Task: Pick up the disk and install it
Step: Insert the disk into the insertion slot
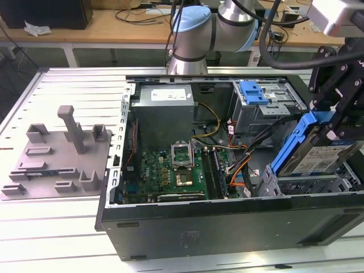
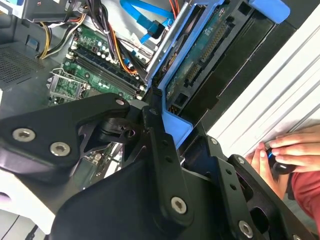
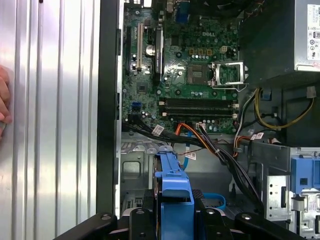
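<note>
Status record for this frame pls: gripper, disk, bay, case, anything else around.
gripper: shut on the disk
disk: held tilted over the drive cage, not yet seated
drive cage: at the exterior view's right end of the case
case: open, motherboard exposed
fixture: grey, on the table, at the exterior view's left of the case
person: hand on the table beside the case
</note>
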`<state>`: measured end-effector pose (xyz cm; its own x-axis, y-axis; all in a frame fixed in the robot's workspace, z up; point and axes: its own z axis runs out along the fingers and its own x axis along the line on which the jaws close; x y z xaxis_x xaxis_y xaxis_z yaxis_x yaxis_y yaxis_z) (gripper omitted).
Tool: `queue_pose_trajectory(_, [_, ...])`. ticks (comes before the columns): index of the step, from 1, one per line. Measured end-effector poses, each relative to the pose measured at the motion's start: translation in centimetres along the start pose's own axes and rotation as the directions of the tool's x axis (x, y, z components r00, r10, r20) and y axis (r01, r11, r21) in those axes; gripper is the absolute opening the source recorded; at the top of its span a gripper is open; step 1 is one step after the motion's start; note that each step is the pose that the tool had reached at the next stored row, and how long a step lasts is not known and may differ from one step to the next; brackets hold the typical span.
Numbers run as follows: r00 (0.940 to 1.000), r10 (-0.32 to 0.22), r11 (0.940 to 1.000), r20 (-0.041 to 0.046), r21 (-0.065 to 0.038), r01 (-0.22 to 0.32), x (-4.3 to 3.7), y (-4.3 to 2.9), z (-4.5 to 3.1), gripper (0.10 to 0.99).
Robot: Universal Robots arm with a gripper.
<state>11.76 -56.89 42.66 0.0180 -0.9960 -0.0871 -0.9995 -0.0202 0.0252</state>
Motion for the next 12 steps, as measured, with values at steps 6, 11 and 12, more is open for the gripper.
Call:
queue_pose_trajectory(6, [1.0000, 0.000, 1.0000, 0.0000, 0.000, 0.000, 0.06, -0.02, 0.66, 0.369])
queue_pose_trajectory(11, [1.0000, -0.001, 1.0000, 0.0000, 0.000, 0.001, 0.12, -0.03, 1.30, 0.369])
queue_pose_trajectory(12, [1.0000, -0.001, 1.0000, 0.0000, 0.000, 0.001, 0.12, -0.04, 1.39, 0.369])
